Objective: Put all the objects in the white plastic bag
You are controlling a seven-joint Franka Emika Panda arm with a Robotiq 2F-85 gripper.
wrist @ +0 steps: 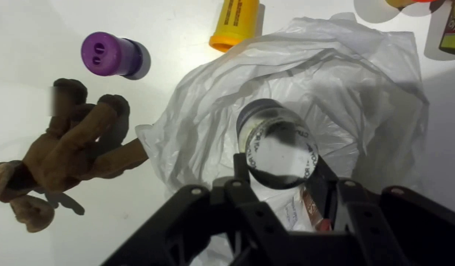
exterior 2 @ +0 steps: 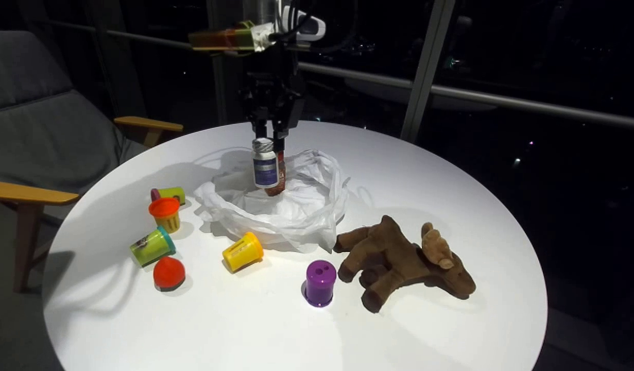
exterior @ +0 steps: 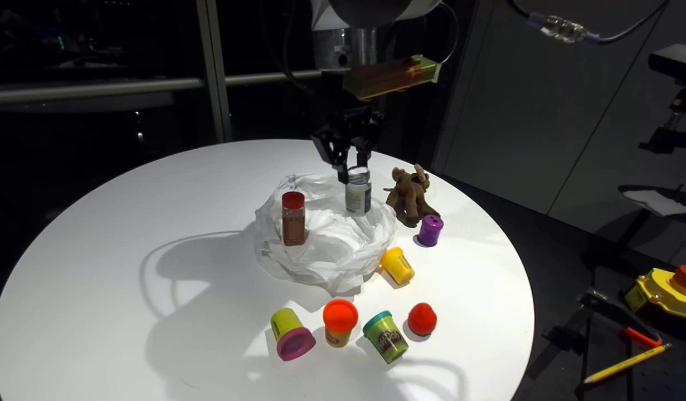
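"Play-Doh" stands on the green tub [exterior: 386, 337]; "FOR" shows on top of the white bottle [wrist: 279, 147]; other print is illegible.

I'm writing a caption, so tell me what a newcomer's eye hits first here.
Probably the crumpled white plastic bag, open on the round white table, with the end effector holding a white bottle over it. Next, the brown plush animal lying beside the bag, near the upright purple container.

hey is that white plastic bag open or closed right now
Open. In both exterior views the bag lies spread on the table, its rim wide apart, with the red-capped jar visible inside.
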